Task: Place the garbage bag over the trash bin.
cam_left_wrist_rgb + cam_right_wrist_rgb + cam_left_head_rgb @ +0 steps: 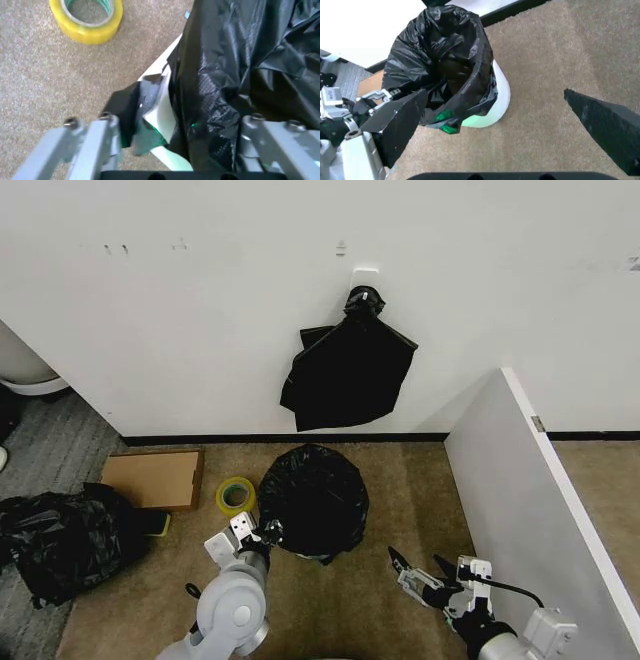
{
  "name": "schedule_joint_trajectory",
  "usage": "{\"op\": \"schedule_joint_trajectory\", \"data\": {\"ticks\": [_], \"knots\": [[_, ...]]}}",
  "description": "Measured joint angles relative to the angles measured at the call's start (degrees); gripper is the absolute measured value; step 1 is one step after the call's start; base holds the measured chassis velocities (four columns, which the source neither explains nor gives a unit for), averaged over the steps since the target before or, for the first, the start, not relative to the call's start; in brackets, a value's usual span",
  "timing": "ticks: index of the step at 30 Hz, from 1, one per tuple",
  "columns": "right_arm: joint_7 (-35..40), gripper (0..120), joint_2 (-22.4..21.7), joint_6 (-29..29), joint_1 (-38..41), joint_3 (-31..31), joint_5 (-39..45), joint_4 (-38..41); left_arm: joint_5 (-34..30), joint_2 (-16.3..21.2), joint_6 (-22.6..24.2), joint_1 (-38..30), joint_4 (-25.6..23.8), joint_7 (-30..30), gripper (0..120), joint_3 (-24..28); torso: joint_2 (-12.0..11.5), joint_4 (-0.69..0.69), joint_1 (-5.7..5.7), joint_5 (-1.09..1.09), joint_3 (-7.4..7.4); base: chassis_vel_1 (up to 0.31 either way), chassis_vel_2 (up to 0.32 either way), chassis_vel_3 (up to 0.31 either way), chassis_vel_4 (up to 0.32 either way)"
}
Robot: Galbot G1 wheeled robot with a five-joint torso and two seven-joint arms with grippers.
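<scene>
**Inspector:** Begin with the fingers.

**Assistant:** The left gripper (270, 532) sits at the near-left rim of the trash bin (496, 98). In the left wrist view its fingers (102, 139) stand spread, with the hanging edge of the garbage bag (314, 498) and the white bin wall between them. I cannot tell whether they press on the plastic.

**Inspector:** And the right?

**Assistant:** The right gripper (420, 568) hangs over the carpet (400, 500), near and to the right of the bin, apart from it. Its jaws are spread wide and hold nothing.

**Inspector:** Position of the bag?

**Assistant:** It lies over the mouth of the bin, covering the rim all round in the head view. In the right wrist view it sags into the bin and drapes partway down the outside; the white wall shows below it.

**Inspector:** Surroundings?

**Assistant:** A yellow tape roll (236, 495) lies on the carpet just left of the bin. Farther left are a flat cardboard box (152, 479) and a lumpy mound of black plastic (62, 542). A bundle of black bags (347, 373) hangs on the far wall (200, 310). A white partition (520, 500) stands to the right.
</scene>
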Motion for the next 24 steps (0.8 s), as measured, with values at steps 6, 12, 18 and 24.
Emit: {"op": "schedule_joint_trajectory", "data": {"ticks": [6, 12, 18, 24], "knots": [[-0.04, 100, 0.01, -0.03, 0.01, -0.2, 0.01, -0.02, -0.15, 0.73, 0.07, 0.72, -1.44, 1.27, 78, -0.63, 0.0, 0.0, 0.0, 0.0, 0.0, 0.0, 0.0, 0.0, 0.0], [-0.04, 100, -0.17, -0.12, 0.01, -0.19, 0.14, -0.04, -0.64, 1.03, 0.51, 1.21, -2.76, 1.52, 98, -0.8, 0.0, 0.0, 0.0, 0.0, -0.01, 0.0, 0.0, 0.0, 0.0], [-0.04, 100, -0.28, -0.12, -0.17, -0.14, 0.36, -0.05, -0.53, 1.75, 0.96, 1.7, -3.99, 2.05, 100, -0.83, 0.0, 0.0, 0.0, 0.0, -0.01, 0.0, 0.0, 0.0, 0.0], [-0.04, 100, -0.32, -0.12, -0.13, -0.07, 0.51, -0.06, 0.16, 3.13, 1.28, 2.73, -6.47, 2.75, 100, -1.02, 0.0, 0.0, 0.0, 0.0, -0.01, 0.0, 0.0, 0.0, 0.0]]}}
